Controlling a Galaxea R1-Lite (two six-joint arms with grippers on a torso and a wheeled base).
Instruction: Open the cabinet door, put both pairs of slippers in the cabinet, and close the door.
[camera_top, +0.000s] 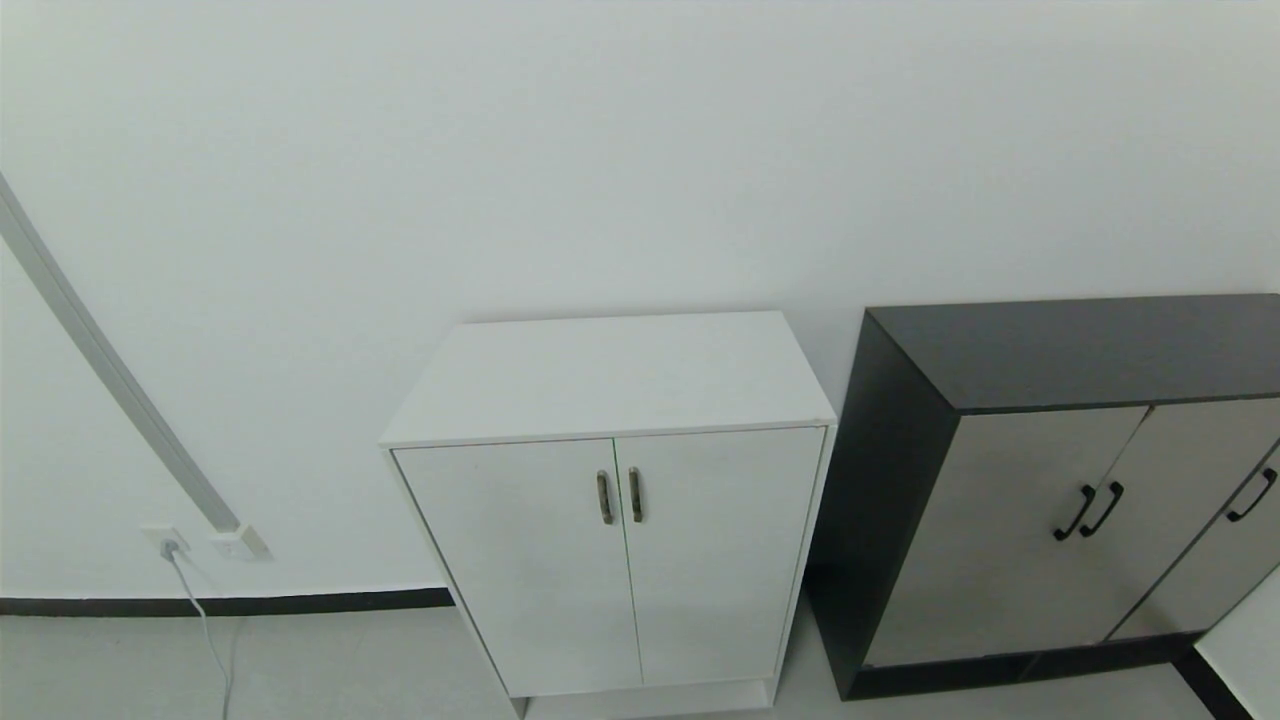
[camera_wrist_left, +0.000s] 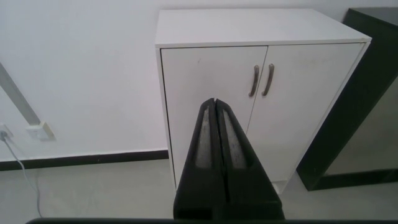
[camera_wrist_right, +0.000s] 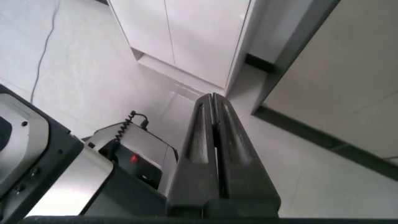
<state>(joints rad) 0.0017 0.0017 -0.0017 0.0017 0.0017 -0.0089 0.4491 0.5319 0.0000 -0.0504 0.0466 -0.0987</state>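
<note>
Right now the white cabinet (camera_top: 600, 380) is standing against the wall with both doors sitting shut, its paired handles (camera_top: 605, 497) meeting at the centre seam. Whether the slippers are lying behind those doors cannot be told, so I'm judging this as either the very start, with the opening, loading and closing all left to do, or the finish.

The left gripper (camera_wrist_left: 215, 102) is hanging roughly level, aiming at the cabinet front from well apart, with its fingers pressed together and gripping nothing. The right gripper (camera_wrist_right: 213, 96) is pointing down at the floor (camera_wrist_right: 93, 74) near the cabinet's foot and the black cabinet (camera_top: 900, 480); it too is clamped closed and carrying nothing.
</note>
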